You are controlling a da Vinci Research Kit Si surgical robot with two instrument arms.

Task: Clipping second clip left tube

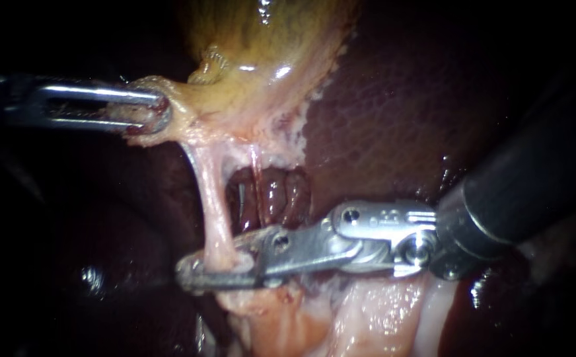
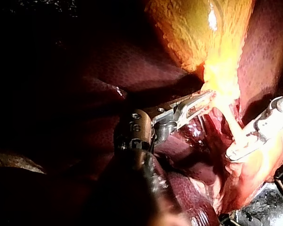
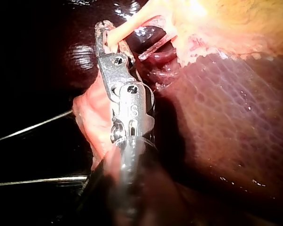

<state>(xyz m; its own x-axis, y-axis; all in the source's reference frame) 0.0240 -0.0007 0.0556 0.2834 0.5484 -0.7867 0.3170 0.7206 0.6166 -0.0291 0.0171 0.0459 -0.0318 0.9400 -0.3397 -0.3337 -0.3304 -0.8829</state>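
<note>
Left tube (image 1: pixel 214 198) (pinched) within right instrument (image 1: pixel 199 268)

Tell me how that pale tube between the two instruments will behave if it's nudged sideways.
Probably floppy: the tube is thin and seems straight only because the left instrument, jaws shut on the gallbladder, stretches it. Likely slippery, since its surface looks wet. Possibly fragile; it looks narrow and translucent.

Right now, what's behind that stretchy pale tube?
Behind the left tube is a gap showing dark red tissue and a thinner tube. Lower down it meets the right instrument, which hides what lies behind there. Up top, the left instrument grips the gallbladder.
</note>
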